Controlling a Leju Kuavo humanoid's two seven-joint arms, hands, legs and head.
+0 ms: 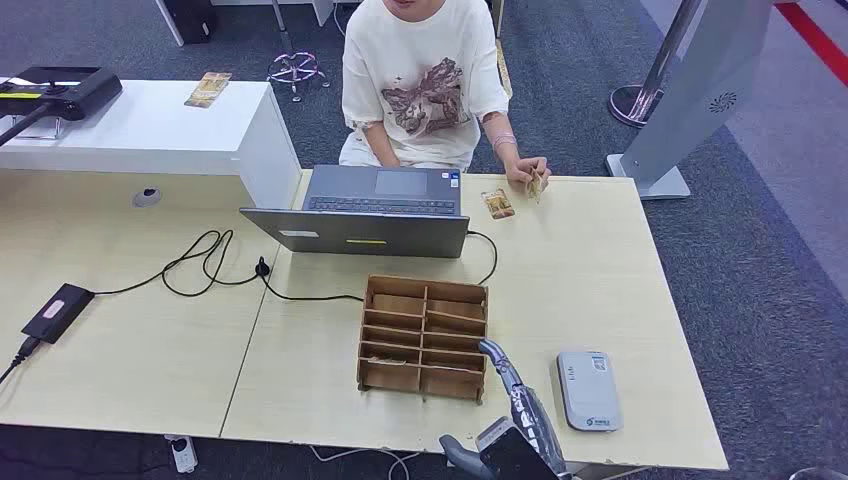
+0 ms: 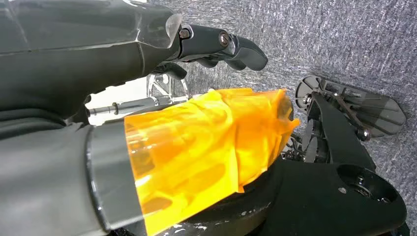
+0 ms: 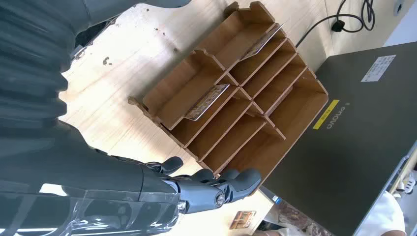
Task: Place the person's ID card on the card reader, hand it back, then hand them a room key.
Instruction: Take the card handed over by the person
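Light wood table (image 1: 600,270), large, carrying all task items. Grey laptop (image 1: 370,205) open at far edge, screen folded back toward robot. Brown wooden organizer (image 1: 424,337) at near centre, divided into compartments; two printed room key cards (image 3: 207,102) standing tilted in separate compartments. White card reader (image 1: 588,389) flat, just right of organizer, near front edge. Right hand (image 1: 512,415) raised over near edge between organizer and reader, fingers (image 3: 231,183) loosely extended, grasping nothing. Left hand (image 2: 147,44) hanging over grey carpet, fingers curled, nothing held. Small printed card (image 1: 497,204) flat on far edge beside laptop; ID card (image 1: 535,186), tan, small, pinched in person's hand (image 1: 527,175) just beside it
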